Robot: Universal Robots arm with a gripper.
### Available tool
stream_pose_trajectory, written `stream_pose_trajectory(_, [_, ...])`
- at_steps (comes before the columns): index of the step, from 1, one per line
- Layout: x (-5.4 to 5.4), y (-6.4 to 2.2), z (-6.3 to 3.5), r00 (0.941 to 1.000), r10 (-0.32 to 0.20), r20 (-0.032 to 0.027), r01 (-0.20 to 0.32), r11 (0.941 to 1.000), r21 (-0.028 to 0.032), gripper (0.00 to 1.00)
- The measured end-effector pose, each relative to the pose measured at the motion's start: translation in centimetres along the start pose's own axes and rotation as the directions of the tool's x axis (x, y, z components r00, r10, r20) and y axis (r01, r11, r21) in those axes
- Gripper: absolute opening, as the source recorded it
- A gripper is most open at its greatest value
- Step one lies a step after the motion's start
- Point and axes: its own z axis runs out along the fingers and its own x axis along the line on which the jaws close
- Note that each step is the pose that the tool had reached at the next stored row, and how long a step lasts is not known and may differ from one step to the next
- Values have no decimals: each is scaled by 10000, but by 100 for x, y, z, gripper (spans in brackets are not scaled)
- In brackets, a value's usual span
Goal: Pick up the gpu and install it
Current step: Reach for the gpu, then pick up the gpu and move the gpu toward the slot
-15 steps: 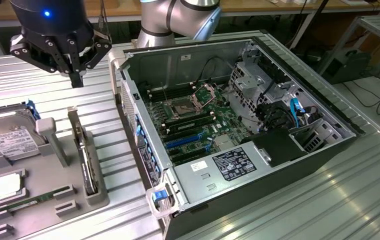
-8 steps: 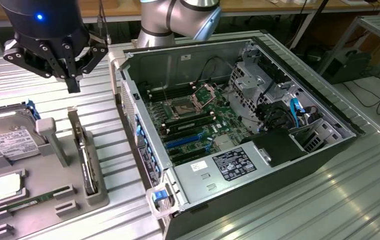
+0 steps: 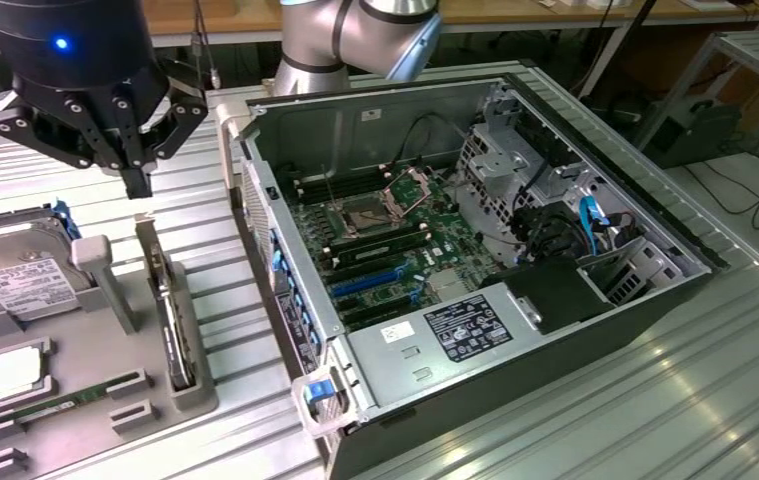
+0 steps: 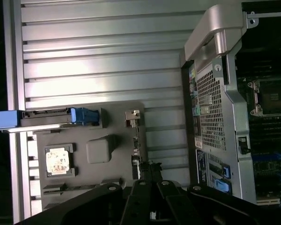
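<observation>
The gpu (image 3: 167,300) stands on its edge in a slot of the grey holder tray (image 3: 112,330), on the exterior view's left. My gripper (image 3: 136,185) hangs above the card's far end, apart from it, fingers shut together with nothing between them. In the wrist view the gpu (image 4: 136,143) shows edge-on as a thin strip, with its silver bracket at one end. The shut gripper (image 4: 152,169) sits just beside that strip. The open computer case (image 3: 486,250) lies on the exterior view's right, its motherboard (image 3: 379,240) exposed with blue slots.
On the tray also rest a hard drive (image 3: 26,280) with a white label, a processor chip (image 3: 12,370) and a green memory stick (image 3: 52,405). The case's rear wall (image 3: 262,250) rises close beside the tray. Ribbed metal table (image 3: 646,400) surrounds everything.
</observation>
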Motion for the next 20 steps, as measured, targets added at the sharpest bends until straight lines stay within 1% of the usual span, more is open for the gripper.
stream_pose_trajectory(8, [66, -113, -14, 10000, 1, 1, -1, 10000, 7, 11])
stream_pose_trajectory(20, [66, -113, -14, 10000, 0, 1, 0, 10000, 6, 11])
